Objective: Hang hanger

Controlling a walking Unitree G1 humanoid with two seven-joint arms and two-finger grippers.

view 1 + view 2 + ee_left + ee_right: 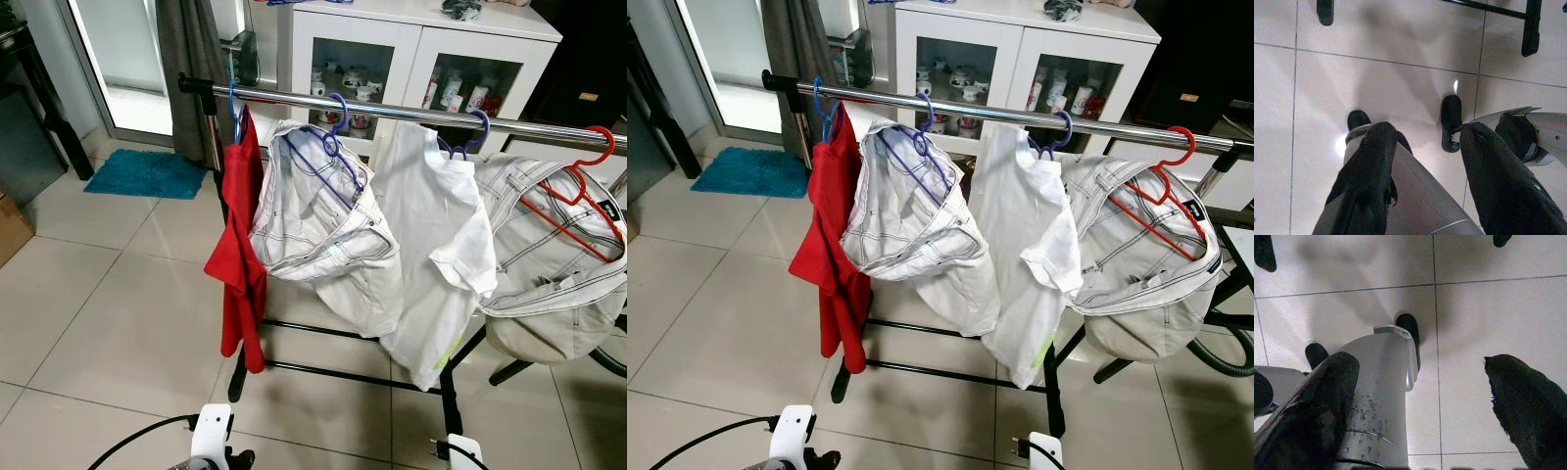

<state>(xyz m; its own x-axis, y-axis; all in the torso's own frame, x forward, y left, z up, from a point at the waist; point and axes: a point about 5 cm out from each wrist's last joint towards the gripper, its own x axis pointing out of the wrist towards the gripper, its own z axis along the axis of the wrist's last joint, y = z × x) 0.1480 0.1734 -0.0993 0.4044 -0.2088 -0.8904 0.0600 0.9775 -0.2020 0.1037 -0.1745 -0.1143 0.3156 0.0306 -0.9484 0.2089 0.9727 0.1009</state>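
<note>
Left gripper hung low, fingers spread wide apart, holding nothing, pointed at floor tiles above the robot's own legs. Right gripper same: fingers wide apart, empty, over the tiles. Well above and ahead of both, the rail carried 4 hangers: blue hanger with red shirt, 2 purple hangers with white clothes, red hanger with pale trousers, cut off at the frame edge. Rack feet partly cut off.
</note>
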